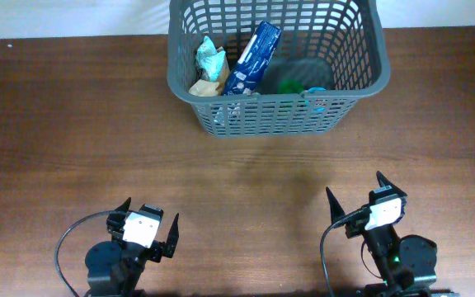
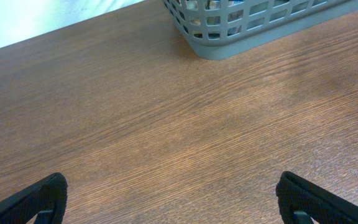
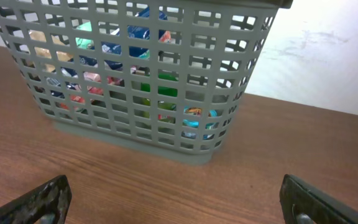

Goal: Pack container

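The container [image 1: 353, 97], a grey lattice basket, stands at the far middle of the wooden table. Inside it lie a blue packet [image 1: 254, 56], a teal pouch [image 1: 210, 56], a tan packet [image 1: 207, 85], a green packet [image 1: 289, 84] and a bright blue packet [image 1: 317, 92]. My left gripper [image 1: 146, 221] rests open near the front left edge, far from the basket. Over at the front right, my right gripper [image 1: 355, 196] is open too, with nothing between its fingers. The basket's corner [image 2: 229, 37] shows in the left wrist view, its front wall [image 3: 135, 134] in the right wrist view.
A white wall [image 3: 328, 56] rises behind the table's far edge. Bare brown wood [image 1: 237, 173] stretches between the basket and both grippers.
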`<action>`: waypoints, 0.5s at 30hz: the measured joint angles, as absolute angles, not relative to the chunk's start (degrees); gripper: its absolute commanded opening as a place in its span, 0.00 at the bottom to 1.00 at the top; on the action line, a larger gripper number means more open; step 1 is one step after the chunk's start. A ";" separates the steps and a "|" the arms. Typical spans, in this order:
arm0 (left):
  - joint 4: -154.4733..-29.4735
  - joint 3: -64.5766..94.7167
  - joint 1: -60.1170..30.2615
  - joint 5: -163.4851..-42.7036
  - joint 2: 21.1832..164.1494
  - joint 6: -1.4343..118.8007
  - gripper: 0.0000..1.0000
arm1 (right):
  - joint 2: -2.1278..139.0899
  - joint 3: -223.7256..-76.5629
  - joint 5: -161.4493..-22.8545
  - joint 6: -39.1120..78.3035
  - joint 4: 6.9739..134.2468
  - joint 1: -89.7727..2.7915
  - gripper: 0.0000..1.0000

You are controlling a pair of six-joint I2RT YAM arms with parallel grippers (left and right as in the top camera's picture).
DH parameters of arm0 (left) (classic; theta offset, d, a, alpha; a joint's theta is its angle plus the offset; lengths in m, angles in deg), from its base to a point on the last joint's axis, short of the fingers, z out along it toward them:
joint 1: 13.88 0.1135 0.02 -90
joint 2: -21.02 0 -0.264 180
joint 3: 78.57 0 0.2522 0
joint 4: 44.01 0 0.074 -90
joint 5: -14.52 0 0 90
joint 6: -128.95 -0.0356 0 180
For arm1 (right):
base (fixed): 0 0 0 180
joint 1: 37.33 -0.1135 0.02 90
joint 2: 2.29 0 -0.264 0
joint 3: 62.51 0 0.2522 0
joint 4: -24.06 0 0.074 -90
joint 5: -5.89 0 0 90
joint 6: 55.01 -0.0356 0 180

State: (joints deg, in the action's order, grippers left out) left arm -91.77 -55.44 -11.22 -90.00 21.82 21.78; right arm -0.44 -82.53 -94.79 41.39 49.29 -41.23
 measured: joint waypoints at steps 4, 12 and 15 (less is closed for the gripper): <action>-91.77 -55.44 -11.22 -90.00 21.80 21.78 0.99 | -1.38 -81.44 -94.79 41.43 48.66 -41.23 0.99; -91.77 -55.44 -11.22 -90.02 21.82 21.78 0.99 | -1.38 -79.97 -94.74 41.45 48.26 -41.23 0.99; -91.77 -55.44 -11.22 -90.02 21.80 21.78 0.99 | -1.38 -79.97 -94.52 41.45 48.28 -41.23 0.99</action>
